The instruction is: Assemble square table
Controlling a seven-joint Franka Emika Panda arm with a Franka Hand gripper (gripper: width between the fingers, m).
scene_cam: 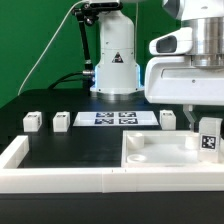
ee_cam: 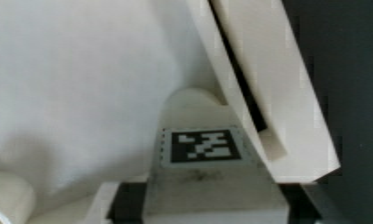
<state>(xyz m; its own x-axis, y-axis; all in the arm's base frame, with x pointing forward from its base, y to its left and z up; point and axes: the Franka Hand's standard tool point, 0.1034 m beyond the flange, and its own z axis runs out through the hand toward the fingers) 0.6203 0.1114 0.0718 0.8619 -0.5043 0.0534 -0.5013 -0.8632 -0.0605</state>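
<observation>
The square table's top (scene_cam: pixel 160 152) is a white slab with raised edges, lying at the exterior view's right front. A white leg (scene_cam: pixel 208 140) with a black-and-white tag stands upright at the slab's right end. My gripper (scene_cam: pixel 204 124) comes down onto it from above. In the wrist view the tagged leg (ee_cam: pixel 204 146) fills the gap between my dark fingers (ee_cam: pixel 135 200), and the gripper (ee_cam: pixel 206 202) is shut on it. The slab's flat face (ee_cam: pixel 76 80) and raised edge (ee_cam: pixel 263 80) lie beyond the leg.
Three loose white legs (scene_cam: pixel 33 121) (scene_cam: pixel 61 119) (scene_cam: pixel 168 117) stand in a row on the black table beside the marker board (scene_cam: pixel 118 118). A low white border wall (scene_cam: pixel 55 178) runs along the front. The robot's base (scene_cam: pixel 113 65) stands behind.
</observation>
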